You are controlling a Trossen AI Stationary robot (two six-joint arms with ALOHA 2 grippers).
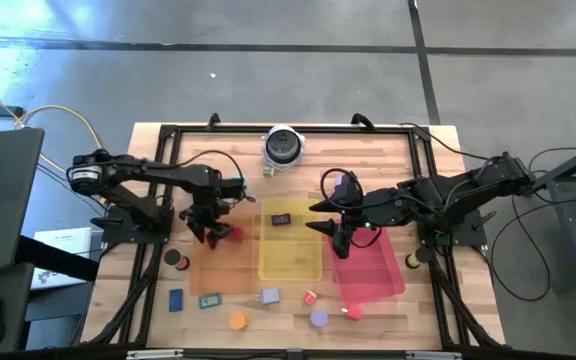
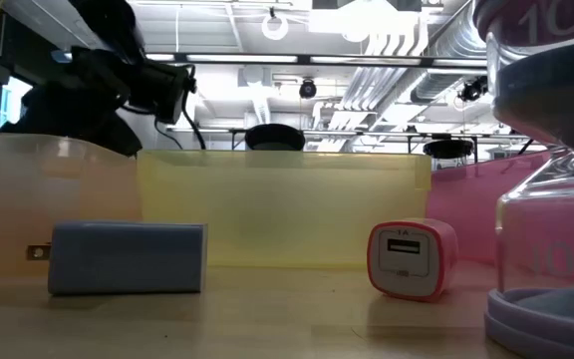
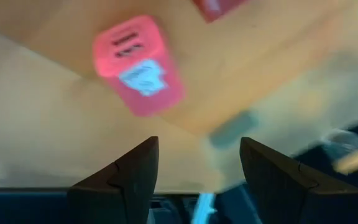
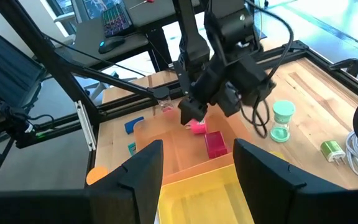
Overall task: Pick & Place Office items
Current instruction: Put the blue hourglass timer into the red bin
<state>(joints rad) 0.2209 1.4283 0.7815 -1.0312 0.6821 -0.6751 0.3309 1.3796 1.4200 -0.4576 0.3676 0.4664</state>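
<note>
1. Wooden bench [image 1: 438, 300] with a black frame along its edges carries three translucent trays side by side: an orange tray [image 1: 226, 262], a yellow tray [image 1: 290, 240] in the middle, and a pink-red tray [image 1: 370, 268].
2. Using the yellow tray as landmark: the left end effector [image 1: 211, 233] hovers just beyond its left edge, over the orange tray, fingers spread with nothing between them.
3. A pink charger block [image 3: 138, 63] lies on the orange tray's floor just ahead of those open fingers; a red block [image 4: 215, 144] lies next to it.
4. The right end effector [image 1: 333, 222] hangs at the yellow tray's right edge, fingers part open and empty.
5. One small black piece [image 1: 281, 219] lies inside the yellow tray.
6. A black disc lies left of the orange tray; on the near strip of bench in front of the trays I count a blue block [image 1: 176, 299], a teal piece [image 1: 208, 299], an orange disc [image 1: 237, 321], a grey-blue plug [image 1: 269, 297], a red-and-white cube [image 1: 310, 297] and a purple disc [image 1: 319, 318], all apart from one another.
7. Beyond the yellow tray's far edge, a round silver-and-black object [image 1: 283, 146] sits close to the frame, with open wood on both sides.
</note>
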